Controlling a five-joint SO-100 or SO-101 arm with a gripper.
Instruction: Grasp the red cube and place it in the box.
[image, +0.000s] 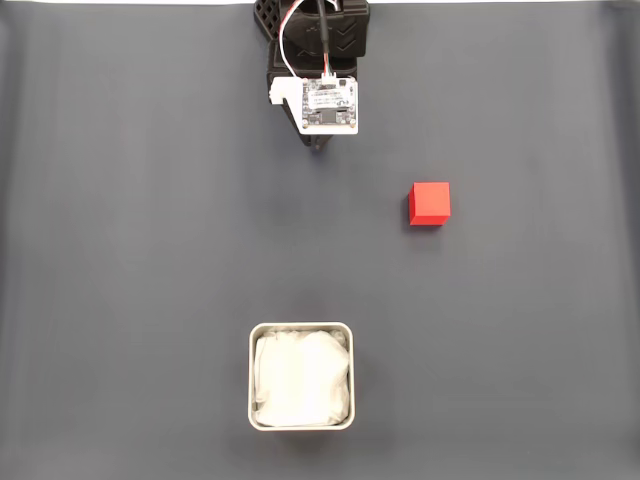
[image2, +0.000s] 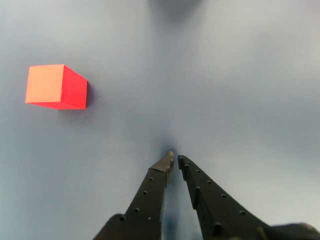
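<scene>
Grey table (image: 120, 250). Box (image: 300, 423), white-lined, sits near the fixed view's bottom edge, with nothing red in it. Red cube (image: 430, 203) rests well above and to the right of the box. In wrist view the cube (image2: 55, 86) lies left and ahead of the fingers (image2: 165, 172). Fingers nearly pressed together, holding nothing, touching nothing.

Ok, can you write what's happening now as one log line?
hand: shut, empty, above table | red cube: on table, untouched | box: white lining, no cube | step: grasp not begun
</scene>
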